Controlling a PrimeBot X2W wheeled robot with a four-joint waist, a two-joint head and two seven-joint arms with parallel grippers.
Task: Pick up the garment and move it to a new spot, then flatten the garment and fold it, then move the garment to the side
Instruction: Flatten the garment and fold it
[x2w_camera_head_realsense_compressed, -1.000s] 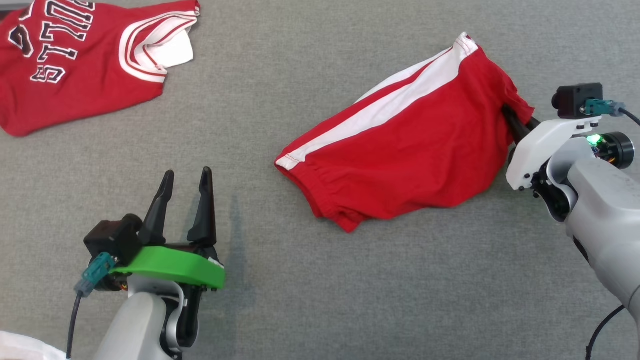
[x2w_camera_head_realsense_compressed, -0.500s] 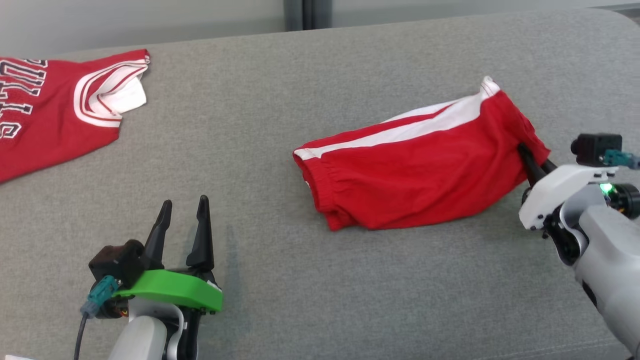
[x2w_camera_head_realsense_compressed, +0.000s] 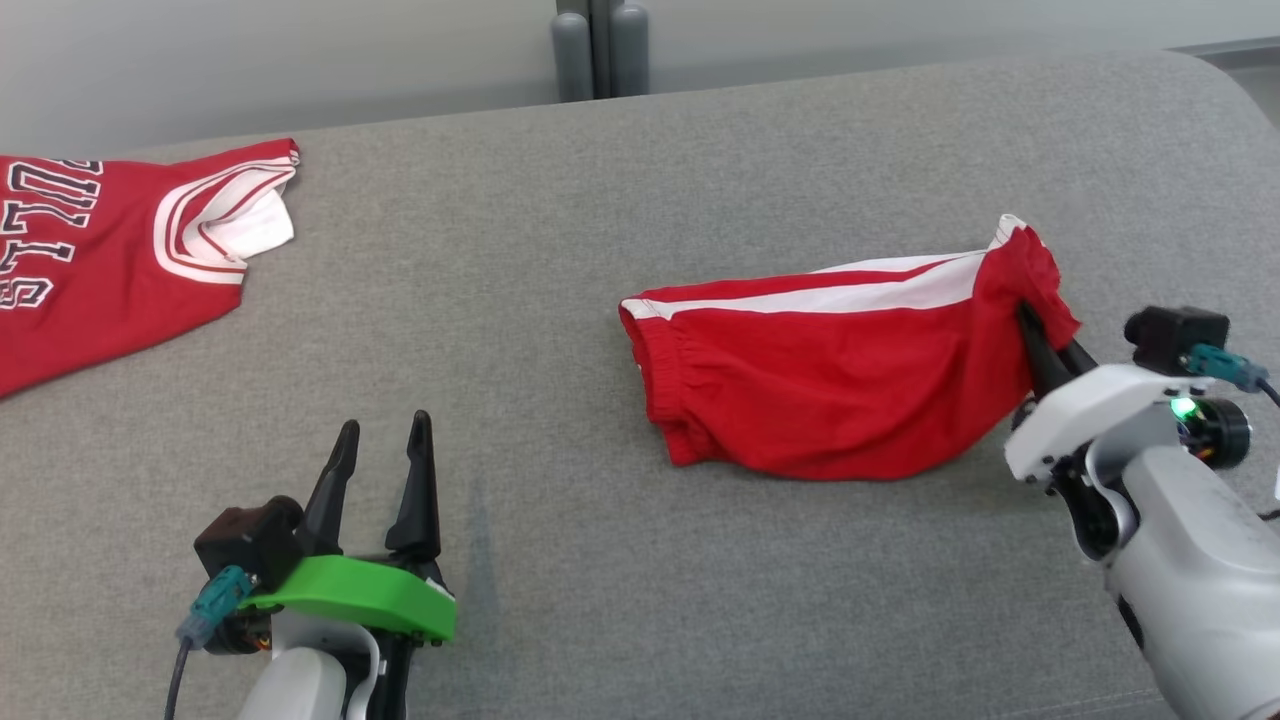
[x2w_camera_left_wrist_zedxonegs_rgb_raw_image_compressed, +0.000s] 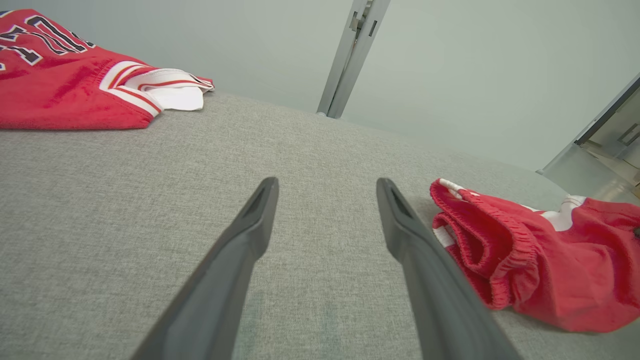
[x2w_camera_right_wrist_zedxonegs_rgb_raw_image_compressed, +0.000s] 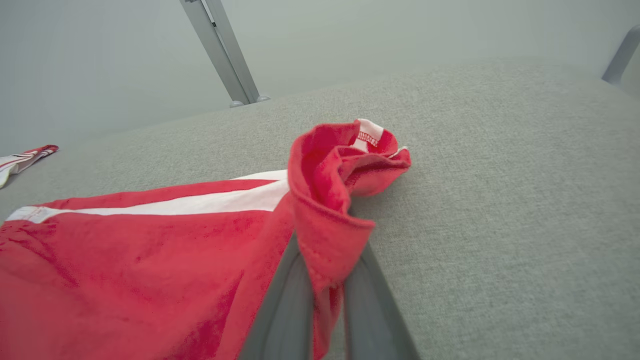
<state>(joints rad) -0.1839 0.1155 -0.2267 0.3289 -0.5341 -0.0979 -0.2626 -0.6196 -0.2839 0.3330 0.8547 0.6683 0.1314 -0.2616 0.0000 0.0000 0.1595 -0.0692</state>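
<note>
I see my right end effector (x2w_camera_head_realsense_compressed: 1030, 325) pinching the hem of the shorts (x2w_camera_head_realsense_compressed: 830, 390) by the right edge of the surface (x2w_camera_head_realsense_compressed: 560, 300). My left end effector (x2w_camera_head_realsense_compressed: 384, 430) hovers spread near the front edge, and the jersey (x2w_camera_head_realsense_compressed: 90, 260) lies far left.

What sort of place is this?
Probably an indoor test room for clothes folding: a grey cloth-covered table, red shorts and a red jersey on it, a bare pale wall behind.

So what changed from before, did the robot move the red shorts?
Mostly the camera tilted up. The right pincer stays shut on the hem of the red shorts with a white stripe and seems to have tugged them a little to the robot's right, away from the red basketball jersey. The left pincer stays open and empty. The jersey lies where it was on the grey fabric surface.
</note>
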